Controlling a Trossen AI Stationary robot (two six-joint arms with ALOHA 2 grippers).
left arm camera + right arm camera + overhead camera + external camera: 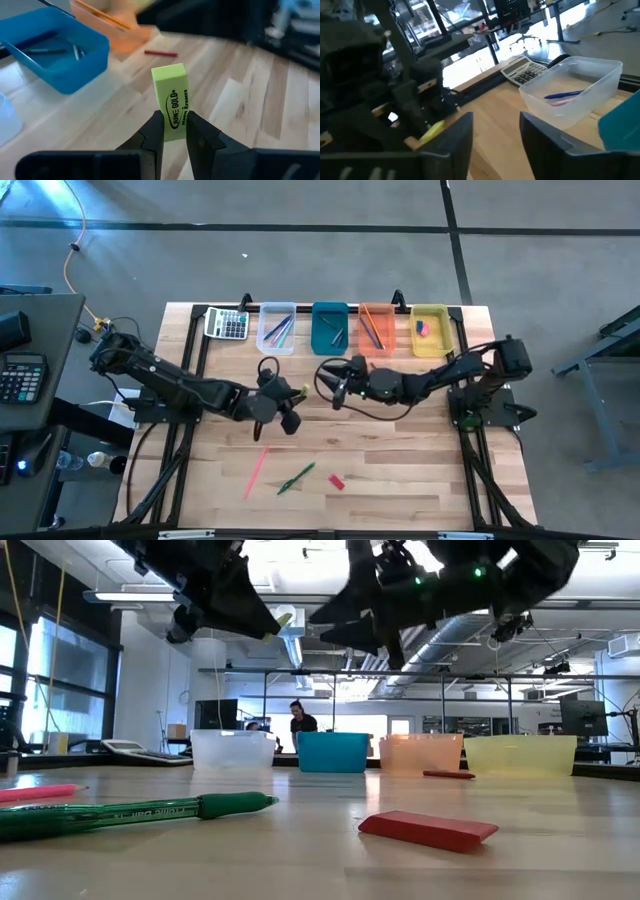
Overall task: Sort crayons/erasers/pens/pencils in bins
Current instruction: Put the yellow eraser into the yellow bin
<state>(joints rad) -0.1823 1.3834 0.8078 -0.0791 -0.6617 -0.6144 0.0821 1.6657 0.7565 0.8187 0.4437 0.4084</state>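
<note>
Nearest the front edge of the table (420,480) lie the unsorted pieces: a pink stick (255,471), a green pen (296,478) and a small red eraser (336,481), all flat on the wood and well apart from both arms. In the low view the green pen (140,812) and red eraser (428,828) lie across the foreground.

Mid-table, the left gripper (173,131) is clamped on a yellow-green eraser (173,100). The block stands on its long axis out of the fingertips, about half of it free above them. In the high view the left gripper (290,402) is held above the table centre, with the eraser (287,390) at its tip.

The right gripper (334,381) faces it from just beside, pointing toward the left arm, with its jaws apart and nothing between them. In the right wrist view the eraser (433,130) shows beside the left finger, well outside the gap.

Judgement: a hand-over looks likely, and the right gripper is nearer the target.

Farthest back stand the bins in a row: clear bin (277,327), blue bin (330,327), orange bin (377,328), yellow bin (430,329). The yellow bin already holds erasers and lies on the right arm's side. A red stick (161,52) lies just in front of the orange bin. A calculator (227,325) sits beside the clear bin. The path to the yellow bin looks open; the bin rims are the only edges to clear.
</note>
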